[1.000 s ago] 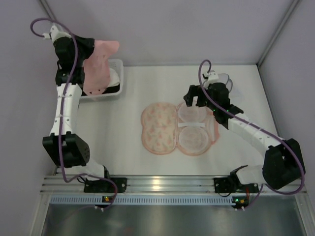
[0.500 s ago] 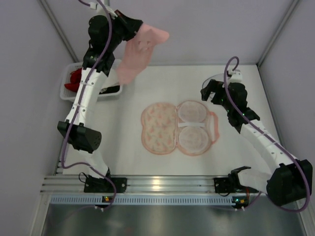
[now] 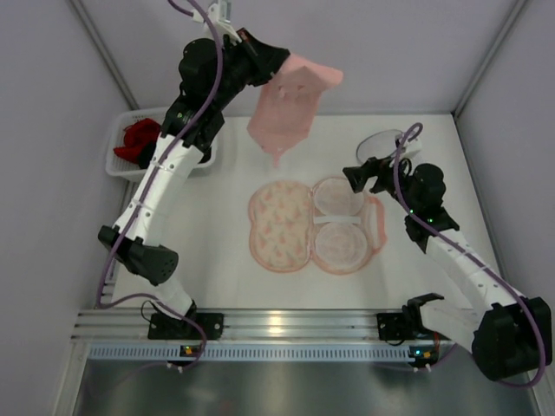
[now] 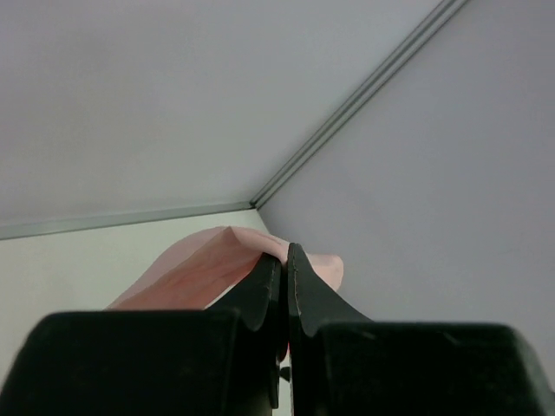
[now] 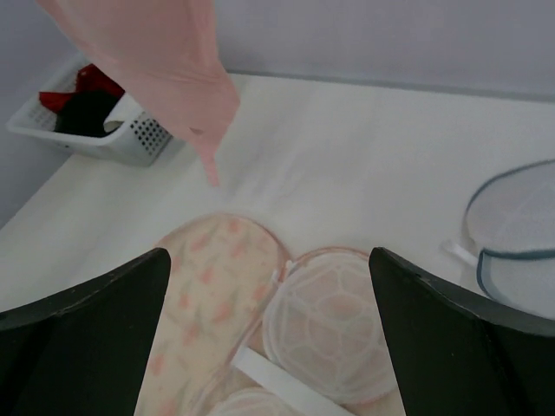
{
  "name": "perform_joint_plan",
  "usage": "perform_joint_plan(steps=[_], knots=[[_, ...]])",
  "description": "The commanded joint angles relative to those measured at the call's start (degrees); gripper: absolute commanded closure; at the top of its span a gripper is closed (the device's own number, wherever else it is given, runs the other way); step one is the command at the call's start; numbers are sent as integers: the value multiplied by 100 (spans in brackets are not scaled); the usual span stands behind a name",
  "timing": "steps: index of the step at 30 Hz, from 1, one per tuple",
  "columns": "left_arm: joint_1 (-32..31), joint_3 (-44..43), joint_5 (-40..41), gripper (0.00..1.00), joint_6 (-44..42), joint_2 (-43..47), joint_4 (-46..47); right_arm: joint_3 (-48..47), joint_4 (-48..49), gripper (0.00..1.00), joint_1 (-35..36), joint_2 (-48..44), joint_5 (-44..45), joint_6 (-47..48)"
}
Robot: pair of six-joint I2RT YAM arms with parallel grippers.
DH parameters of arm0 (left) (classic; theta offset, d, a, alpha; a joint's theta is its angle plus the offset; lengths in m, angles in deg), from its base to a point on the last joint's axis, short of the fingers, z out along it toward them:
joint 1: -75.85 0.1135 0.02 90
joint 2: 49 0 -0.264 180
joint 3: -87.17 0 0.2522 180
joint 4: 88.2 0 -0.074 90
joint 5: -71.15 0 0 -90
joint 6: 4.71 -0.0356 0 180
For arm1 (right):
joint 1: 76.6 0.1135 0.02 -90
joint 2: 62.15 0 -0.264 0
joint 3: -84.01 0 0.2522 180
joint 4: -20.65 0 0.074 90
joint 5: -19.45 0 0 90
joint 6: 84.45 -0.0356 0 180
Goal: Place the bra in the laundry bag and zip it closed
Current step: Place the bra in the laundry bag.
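Pink bra: we hold it pinched in left gripper, aloft to clear the unzipped laundry bag; right gripper wide, empty.

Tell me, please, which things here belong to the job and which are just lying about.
Job in hand:
- bra, hanging from the shut left gripper
- laundry bag, lying open
- right gripper, open, near the bag

Lying about:
- white basket holding a red garment and a black garment
- blue-rimmed mesh pouch
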Motion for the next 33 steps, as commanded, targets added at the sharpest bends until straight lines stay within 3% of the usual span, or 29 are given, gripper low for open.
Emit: perform_joint_plan(steps=[1,6,13,17,23,27,33], knots=[[-81,520,311,100,381,762,281,-131,1597,1,-31,91,-1008,328],[-239,1270,328,100,751,1185,536,-438,2580,1,-31,812,-1263,128],[-379,2034,732,100,1085,1765,571,-1167,4356,0,136,1761,-2799,-655],[-415,2395,988,100,1234,2046,650,-1625,4305,1,635,2086,-2662,-455],[-459,2755,1014,100,1401,2345,668,-2204,3391,1,1146,2289,-1994,503],[-468,2905,883,100,1594,2486,694,-2635,2443,1,1454,2377,-1563,1862],[-503,3081,830,100,1753,2706,694,-3075,2265,1,1630,2781,-1456,2121]])
